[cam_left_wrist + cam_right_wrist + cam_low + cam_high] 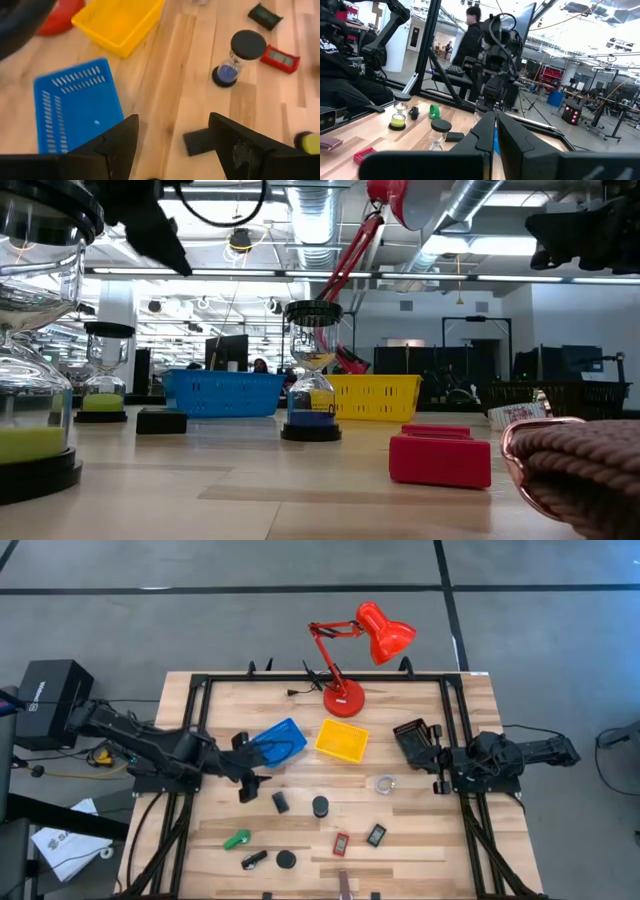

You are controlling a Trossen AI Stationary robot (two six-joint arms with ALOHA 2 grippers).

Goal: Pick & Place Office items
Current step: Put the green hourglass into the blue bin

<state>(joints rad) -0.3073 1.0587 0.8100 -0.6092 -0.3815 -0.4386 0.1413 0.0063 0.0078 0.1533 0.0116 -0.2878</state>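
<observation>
My left gripper (pixel 249 783) (pixel 173 125) hangs open above the table, just near of the blue tray (pixel 278 740), with a dark grey block (pixel 199 141) (pixel 280 802) lying flat on the wood beyond its fingers. Close by stand a black-capped hourglass with blue sand (pixel 234 59) (pixel 320 806), a red rectangle (pixel 280 56) (pixel 341 843) and a black block (pixel 376 835). The green clip (pixel 236 838), an hourglass with yellow sand and the clear ring (pixel 386 783) lie farther off. My right gripper (pixel 438 778) (pixel 495 131) waits shut by the table's right edge.
The yellow tray (pixel 341 739) sits beside the blue one, with the red desk lamp (pixel 345 698) behind them at the far edge. A black object (pixel 414 736) lies near the right arm. People show in the room beyond the table. Bare wood lies between the trays and the items.
</observation>
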